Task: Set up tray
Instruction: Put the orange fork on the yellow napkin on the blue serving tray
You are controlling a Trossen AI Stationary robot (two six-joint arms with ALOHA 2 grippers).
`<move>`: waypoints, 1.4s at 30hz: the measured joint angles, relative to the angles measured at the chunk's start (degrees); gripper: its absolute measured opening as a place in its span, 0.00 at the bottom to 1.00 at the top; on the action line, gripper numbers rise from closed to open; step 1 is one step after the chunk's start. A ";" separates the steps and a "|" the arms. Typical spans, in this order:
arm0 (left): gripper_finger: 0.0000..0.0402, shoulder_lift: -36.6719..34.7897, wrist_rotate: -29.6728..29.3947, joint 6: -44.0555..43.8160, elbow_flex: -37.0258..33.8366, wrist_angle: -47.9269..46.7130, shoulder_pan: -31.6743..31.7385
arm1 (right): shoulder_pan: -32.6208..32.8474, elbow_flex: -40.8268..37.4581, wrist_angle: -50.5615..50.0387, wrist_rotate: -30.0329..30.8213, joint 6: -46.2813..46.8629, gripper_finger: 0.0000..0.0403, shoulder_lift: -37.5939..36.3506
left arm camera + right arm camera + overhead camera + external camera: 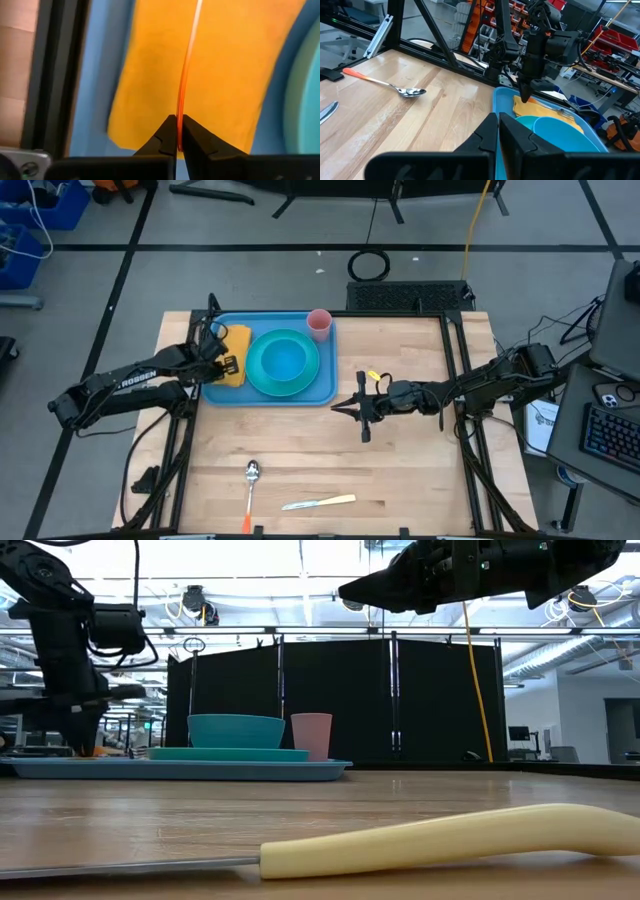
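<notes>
High view: the tray (268,394) lies on the wooden surface (400,470) toward 11 o'clock, carrying a yellow cloth (236,340) at its 9 o'clock end, a teal bowl (283,362) on a teal plate at centre, and a pink cup (319,324) at its 1 o'clock corner. The left gripper (226,366) hangs over the cloth; the right gripper (352,409) hovers just off the tray's 4 o'clock corner. A spoon (250,484) with an orange handle and a cream-handled knife (318,502) lie near the surface's 6 o'clock edge. Low view: the knife (420,838) fills the foreground; the tray (180,768), bowl (235,730) and cup (311,735) stand beyond, with the left gripper (85,745) down at the tray's 9 o'clock end. Left wrist view: the fingers (162,140) stand nearly together on a thin orange strip (187,65), its nature unclear, above the cloth (220,75). Right wrist view: the fingers (512,132) are pressed together, holding nothing, above the tray (501,100); the spoon (385,84) lies well apart.
</notes>
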 joint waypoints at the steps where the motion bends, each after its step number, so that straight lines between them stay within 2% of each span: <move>1: 0.04 0.00 0.00 -0.32 0.00 0.15 0.00 | 0.00 0.00 0.00 0.00 0.00 0.02 0.00; 7: 0.02 0.00 -0.62 -0.40 0.00 -0.03 0.00 | 0.00 0.00 0.00 0.00 0.00 0.02 0.00; 12: 0.11 0.00 0.42 -0.88 0.00 -0.13 0.00 | 0.00 0.00 0.00 0.00 0.00 0.02 0.00; 15: 0.13 0.00 1.00 -0.94 0.00 -0.13 0.00 | 0.00 0.00 0.00 0.00 0.00 0.02 0.00; 29: 0.04 0.00 5.48 8.25 0.00 -0.38 -0.02 | 0.00 0.00 0.00 0.00 -0.02 0.02 0.00; 34: 0.01 -0.14 2.43 7.60 0.00 -0.42 -0.31 | 0.00 0.00 -0.02 0.01 -0.02 0.02 0.00; 42: 0.07 -2.60 -5.90 5.60 0.00 -0.02 -1.97 | 0.00 0.00 -0.04 0.02 0.00 0.02 0.00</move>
